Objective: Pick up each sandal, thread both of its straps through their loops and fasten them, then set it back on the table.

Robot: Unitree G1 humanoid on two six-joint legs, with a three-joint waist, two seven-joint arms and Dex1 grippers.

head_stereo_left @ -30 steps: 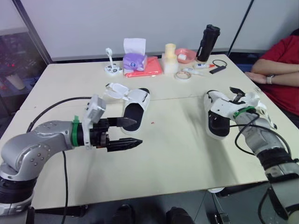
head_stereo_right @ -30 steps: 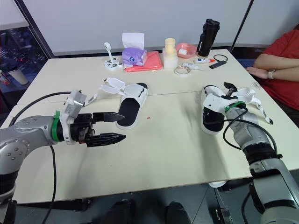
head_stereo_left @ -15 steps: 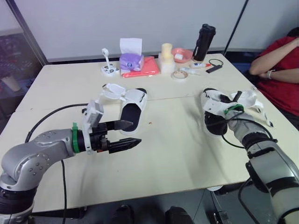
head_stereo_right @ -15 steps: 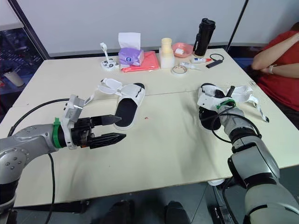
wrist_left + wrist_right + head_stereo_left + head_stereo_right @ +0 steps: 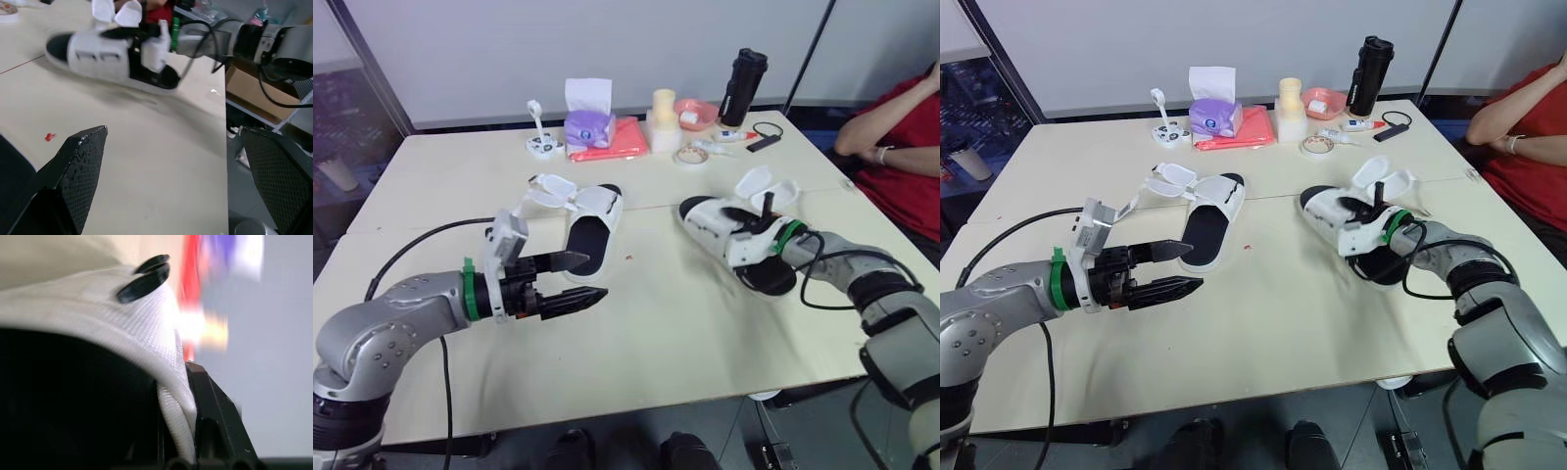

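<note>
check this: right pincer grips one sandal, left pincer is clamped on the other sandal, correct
Not quite: the right pincer does grip one sandal, but the left pincer is open and empty, hovering short of the other sandal on the table. The left eye view shows it.

White uppers, black footbeds seen on left sandal (image 5: 589, 220) and right sandal (image 5: 713, 221). Pale cream noted for counter (image 5: 666, 323). Purple tissue box (image 5: 589, 128), coral cloth (image 5: 619, 142), black bottle (image 5: 742, 88). Black dot-textured fingers (image 5: 80, 161) on left hand (image 5: 599, 275); green wrist band (image 5: 469, 291).
</note>
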